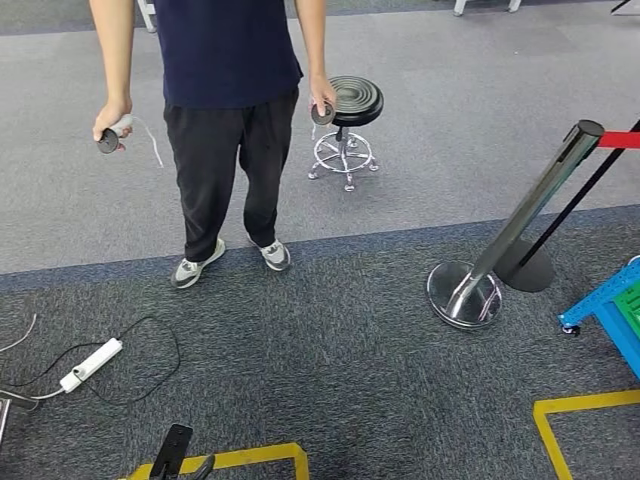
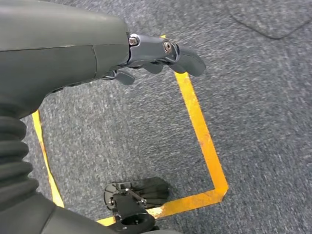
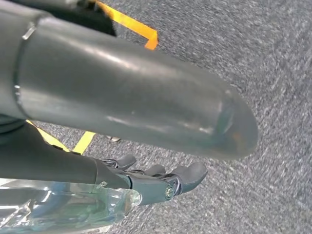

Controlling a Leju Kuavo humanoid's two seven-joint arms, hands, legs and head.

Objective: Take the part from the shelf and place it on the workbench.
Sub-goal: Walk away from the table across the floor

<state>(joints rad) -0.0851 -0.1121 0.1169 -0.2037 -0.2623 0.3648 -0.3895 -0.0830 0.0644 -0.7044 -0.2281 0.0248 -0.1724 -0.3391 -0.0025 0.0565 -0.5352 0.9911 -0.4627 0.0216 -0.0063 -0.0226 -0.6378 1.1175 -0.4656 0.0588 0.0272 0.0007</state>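
Right hand [image 3: 154, 178] holds a clear plastic part [image 3: 69, 207] along the palm. It looks light, rigid and slick, so I would keep the hold around its body. Left hand [image 2: 154, 56] hangs with fingers extended, holding nothing. No workbench in sight. A person [image 1: 226, 120], stool [image 1: 351, 110], leaning post [image 1: 521, 225] and power strip [image 1: 90, 365] crowd the carpet ahead.

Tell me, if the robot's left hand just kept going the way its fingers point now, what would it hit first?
Probably the grey carpet. In the left wrist view the left hand holds nothing, fingers fairly straight, hanging over the floor. The fingertips sit over a yellow tape line, so it might land on or near that; depth is hard to judge.
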